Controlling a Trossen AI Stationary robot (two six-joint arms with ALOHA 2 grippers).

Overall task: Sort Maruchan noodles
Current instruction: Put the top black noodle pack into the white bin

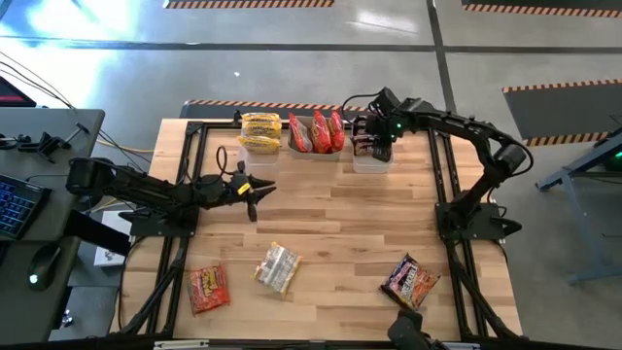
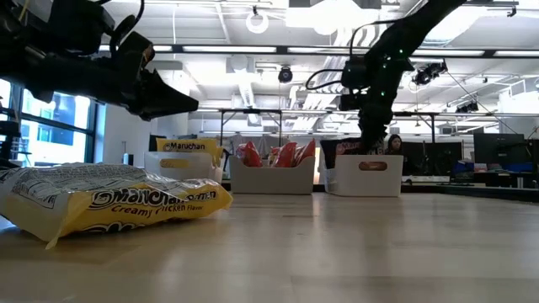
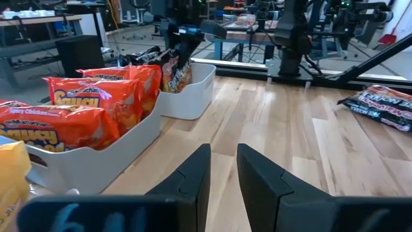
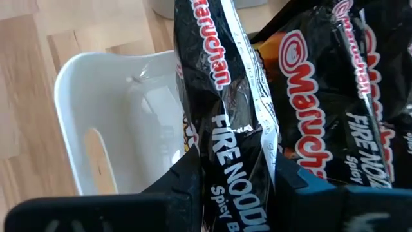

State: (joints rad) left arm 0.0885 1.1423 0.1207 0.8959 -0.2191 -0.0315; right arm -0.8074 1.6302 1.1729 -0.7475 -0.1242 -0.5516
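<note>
Nearest the low camera lies a yellow Maruchan packet [image 2: 109,202], its wrapper reading "Creamy Chicken Flavor"; from overhead it sits at the table's front middle, between a red-orange packet [image 1: 207,288] to the left and a black packet [image 1: 411,280] to the right, each apart from the others and close to the front edge. A broad stretch of bare wooden table [image 1: 350,214] separates these three from the row of tubs along the far edge.

That row holds a tub of yellow packets [image 1: 260,133], a white tub of red-orange ones [image 1: 317,132] and a white tub [image 4: 109,122] with black packets. The right gripper [image 4: 235,174] hangs over this last tub, its fingers clamped on a black packet [image 4: 228,96] printed "Maruchan FIRE NOODLE Spicy"; its wrist camera shows this grip and the tub's empty near half. The left gripper [image 3: 222,171] hovers above the table left of centre, fingers nearly together with a narrow gap and nothing between them. Its wrist view reads "Spicy Chicken" on the red-orange wrappers.
</note>
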